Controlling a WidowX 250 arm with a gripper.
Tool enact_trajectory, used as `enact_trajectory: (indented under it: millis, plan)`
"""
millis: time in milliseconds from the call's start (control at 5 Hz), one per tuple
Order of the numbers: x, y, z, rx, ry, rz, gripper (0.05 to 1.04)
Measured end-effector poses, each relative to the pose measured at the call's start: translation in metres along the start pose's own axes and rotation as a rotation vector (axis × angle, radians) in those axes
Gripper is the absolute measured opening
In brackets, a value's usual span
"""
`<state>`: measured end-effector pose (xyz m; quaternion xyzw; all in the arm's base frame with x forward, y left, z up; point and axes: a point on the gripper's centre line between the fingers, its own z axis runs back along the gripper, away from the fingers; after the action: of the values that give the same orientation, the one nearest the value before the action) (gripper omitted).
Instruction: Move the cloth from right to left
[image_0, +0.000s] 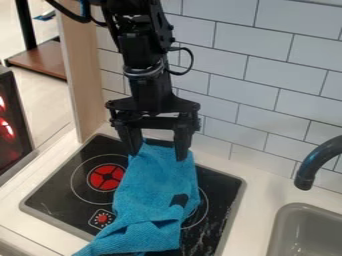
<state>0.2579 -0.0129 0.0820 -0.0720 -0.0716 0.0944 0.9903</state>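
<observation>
Gripper (158, 154) is wide open, nothing clamped, astride far end of cloth (157, 192) nr back edge of stove (50, 187); cloth runs over front edge. Best to go low, pinch a thick fold, lift clear, then L.

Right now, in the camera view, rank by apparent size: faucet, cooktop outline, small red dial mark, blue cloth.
1. Cooktop outline, including the part under the cloth
2. Blue cloth
3. Faucet, visible part
4. Small red dial mark

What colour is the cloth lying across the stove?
The cloth is bright blue, seen in the camera view.
</observation>
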Motion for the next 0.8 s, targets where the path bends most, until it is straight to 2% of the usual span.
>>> enact_trajectory:
  millis: [200, 400, 600, 800]
  plan:
    - [-0.004, 0.001, -0.004, 0.009, 0.02, 0.009, 0.999]
    - [-0.007, 0.008, -0.01, 0.074, 0.029, 0.095, 0.999]
    - [-0.008, 0.015, -0.019, 0.11, 0.031, 0.159, 0.999]
    - [-0.007, 0.022, -0.041, 0.139, 0.044, 0.216, 0.999]
